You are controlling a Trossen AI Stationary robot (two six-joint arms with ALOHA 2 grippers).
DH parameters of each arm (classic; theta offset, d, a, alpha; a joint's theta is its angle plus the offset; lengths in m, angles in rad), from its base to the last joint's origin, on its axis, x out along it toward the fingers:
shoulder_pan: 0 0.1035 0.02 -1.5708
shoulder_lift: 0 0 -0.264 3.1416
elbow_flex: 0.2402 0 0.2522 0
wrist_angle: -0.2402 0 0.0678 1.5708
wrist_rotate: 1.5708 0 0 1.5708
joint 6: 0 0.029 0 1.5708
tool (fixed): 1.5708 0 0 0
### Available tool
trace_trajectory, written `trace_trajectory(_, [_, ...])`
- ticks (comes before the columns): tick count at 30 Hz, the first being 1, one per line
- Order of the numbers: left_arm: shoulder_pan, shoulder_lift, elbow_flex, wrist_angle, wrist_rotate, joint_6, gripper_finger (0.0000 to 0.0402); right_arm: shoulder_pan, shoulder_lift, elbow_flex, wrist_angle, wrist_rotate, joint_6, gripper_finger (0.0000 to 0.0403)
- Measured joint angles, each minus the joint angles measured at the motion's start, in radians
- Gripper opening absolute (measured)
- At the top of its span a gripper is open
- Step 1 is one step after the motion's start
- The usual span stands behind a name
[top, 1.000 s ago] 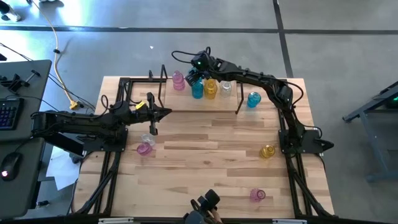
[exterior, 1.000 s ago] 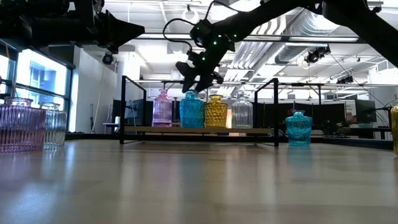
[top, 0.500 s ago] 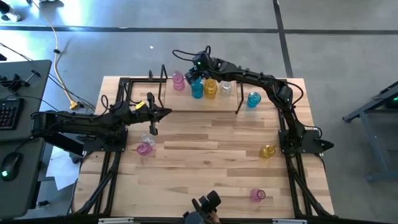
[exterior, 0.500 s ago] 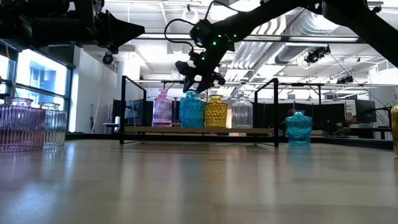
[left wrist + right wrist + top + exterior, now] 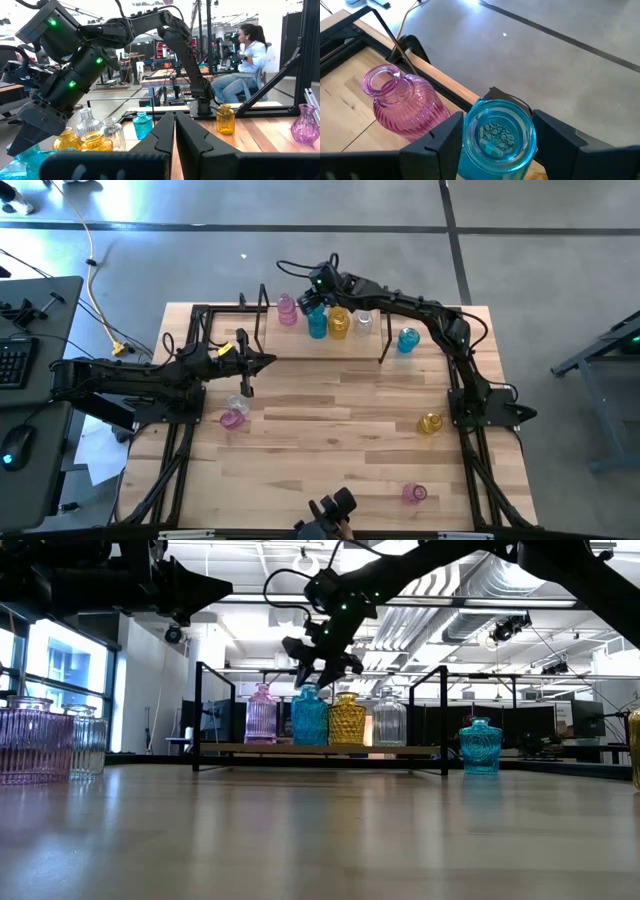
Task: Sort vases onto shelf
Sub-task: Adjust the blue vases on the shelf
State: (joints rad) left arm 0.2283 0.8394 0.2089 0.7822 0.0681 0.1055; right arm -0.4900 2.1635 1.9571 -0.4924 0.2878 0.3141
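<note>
Five vases wait loose on the table [image 5: 340, 420], near to far in the high view: a pink vase [image 5: 414, 494] at the front edge around five o'clock; a yellow vase [image 5: 430, 423] at three o'clock; a pink and clear pair [image 5: 234, 413] at nine o'clock; a teal vase [image 5: 408, 340] just beside the shelf [image 5: 262, 320] at one o'clock; seven already stand in two rows on the shelf at twelve o'clock; roughly half the sorting looks done; the left hand [image 5: 268, 361] hangs clenched and empty at ten o'clock; the right hand [image 5: 492, 131] straddles a shelved teal vase [image 5: 497, 135], fingers spread either side; whether it grips cannot be told.
</note>
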Motion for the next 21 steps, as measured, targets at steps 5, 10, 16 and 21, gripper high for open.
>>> trace_trajectory(5, [0.0, 0.0, 0.0, 0.0, 0.0, 0.0, 0.0007, 0.002, 0.0, 0.004, -0.003, 0.014, 0.002, 0.0199])
trace_trajectory(10, [0.0, 0.0, 0.0, 0.0, 0.0, 0.0, 0.0007, 0.002, 0.0, 0.004, -0.025, 0.037, 0.022, 0.0199])
trace_trajectory(16, [0.0, 0.0, 0.0, 0.0, 0.0, -0.001, 0.0007, 0.002, 0.0, 0.005, -0.036, 0.044, 0.026, 0.0199])
trace_trajectory(21, [0.0, 0.0, 0.0, 0.0, 0.0, -0.009, 0.0007, 0.004, 0.0, 0.005, -0.035, 0.045, 0.027, 0.0199])
